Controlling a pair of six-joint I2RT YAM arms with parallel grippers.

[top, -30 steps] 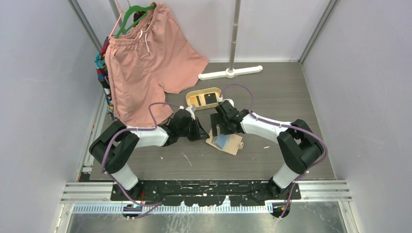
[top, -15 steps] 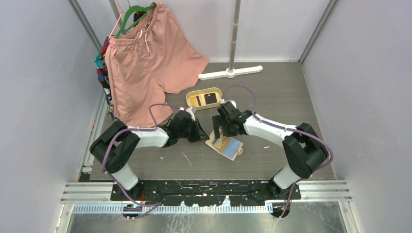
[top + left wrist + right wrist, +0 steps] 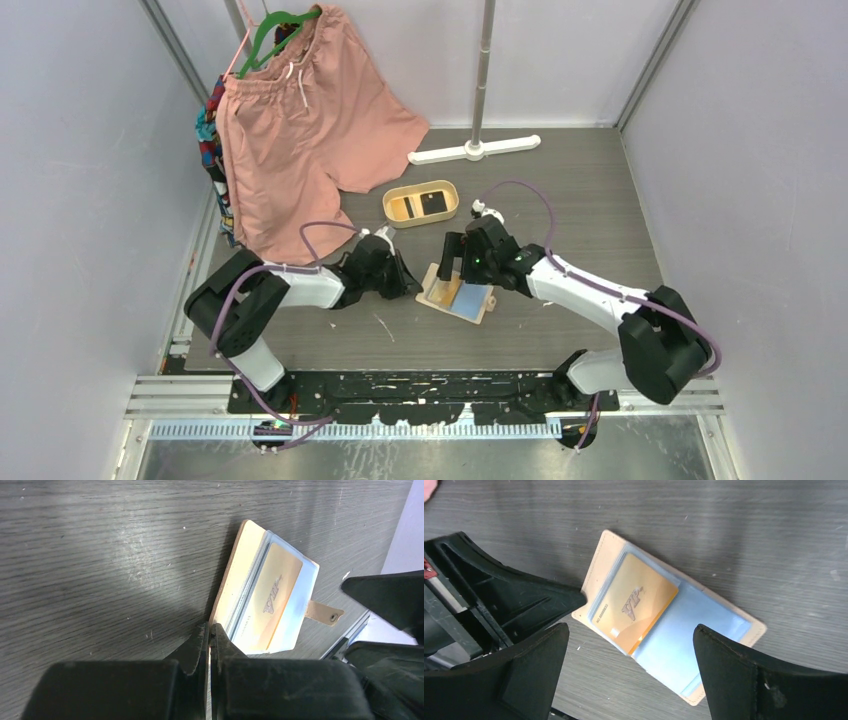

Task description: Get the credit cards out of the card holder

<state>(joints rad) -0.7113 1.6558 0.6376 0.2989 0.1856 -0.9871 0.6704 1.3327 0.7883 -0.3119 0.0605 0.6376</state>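
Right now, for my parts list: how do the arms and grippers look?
The left arm and right arm share white links, bulky black joints and a purple cable each. The left gripper and right gripper are matte black with broad wedge fingers.

Bright, even light from above; glare washes out the card holder (image 3: 245,560) at my left wrist, my fingers (image 3: 195,652) blurred close
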